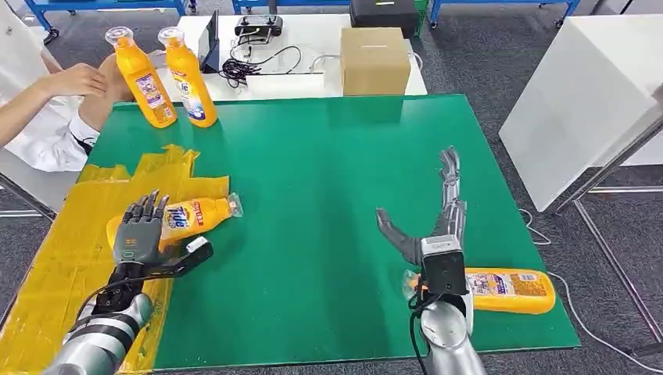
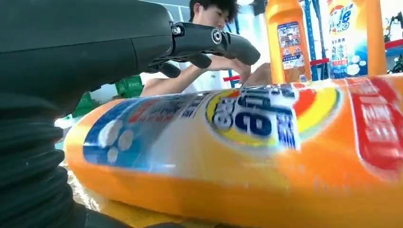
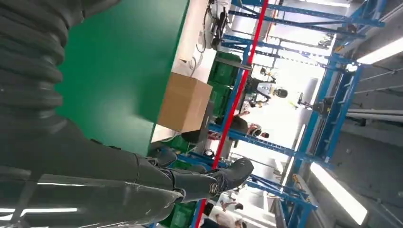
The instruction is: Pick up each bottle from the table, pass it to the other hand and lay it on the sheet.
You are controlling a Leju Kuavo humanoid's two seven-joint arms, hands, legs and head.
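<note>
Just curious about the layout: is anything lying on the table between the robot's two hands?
Yes. In the head view, the cap end of a lying orange bottle, some yellow sheet and bare green table lie between the left hand and the right hand.

The middle of the green table (image 1: 313,195) lies bare between both hands. Obstacles: two upright bottles (image 1: 168,78) at the far left corner (a person's hand (image 1: 78,80) beside them), a cardboard box (image 1: 374,61) beyond the far edge, and a lying bottle (image 1: 508,291) near the right corner.

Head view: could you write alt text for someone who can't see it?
The robot's left hand rests on an orange bottle lying on a yellow sheet on a green table. Its right hand is open beside another lying bottle; two more stand near a person.
</note>
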